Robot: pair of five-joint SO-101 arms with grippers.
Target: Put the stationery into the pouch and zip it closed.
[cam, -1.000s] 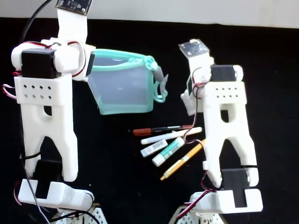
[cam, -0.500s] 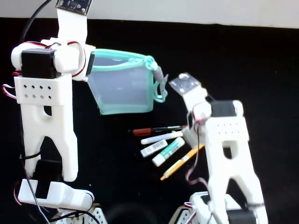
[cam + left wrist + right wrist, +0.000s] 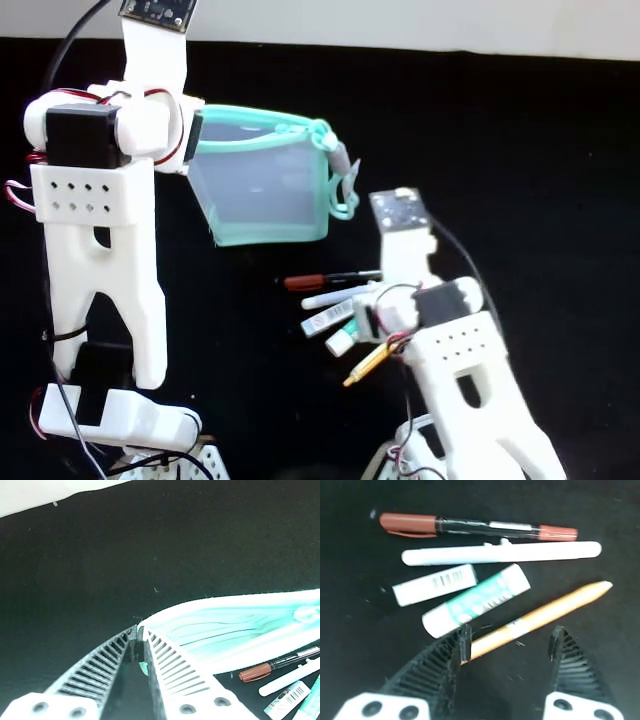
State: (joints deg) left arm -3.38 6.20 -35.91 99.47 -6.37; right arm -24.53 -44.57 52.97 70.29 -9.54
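A mint-edged, translucent pouch (image 3: 265,190) hangs above the table, its mouth unzipped. My left gripper (image 3: 192,140) is shut on its end, and its ribbed fingers (image 3: 165,660) pinch the pouch rim (image 3: 235,625). Below the pouch lie a brown-capped marker (image 3: 470,526), a white pen (image 3: 500,553), a white stick (image 3: 434,585), a green-and-white glue stick (image 3: 477,600) and an orange pencil (image 3: 545,612). My right gripper (image 3: 510,641) is open just above them, one finger at the pencil's end and the other off to its side. In the high view the right gripper (image 3: 372,322) covers part of the pile.
The table (image 3: 540,150) is a black surface with free room at the right and behind the pouch. A pale wall strip (image 3: 400,25) runs along the far edge. Both arm bases (image 3: 120,415) stand at the near edge.
My right arm has swung down and back from beside the pouch's zip end to hover low over the stationery. The left arm and pouch have stayed still.
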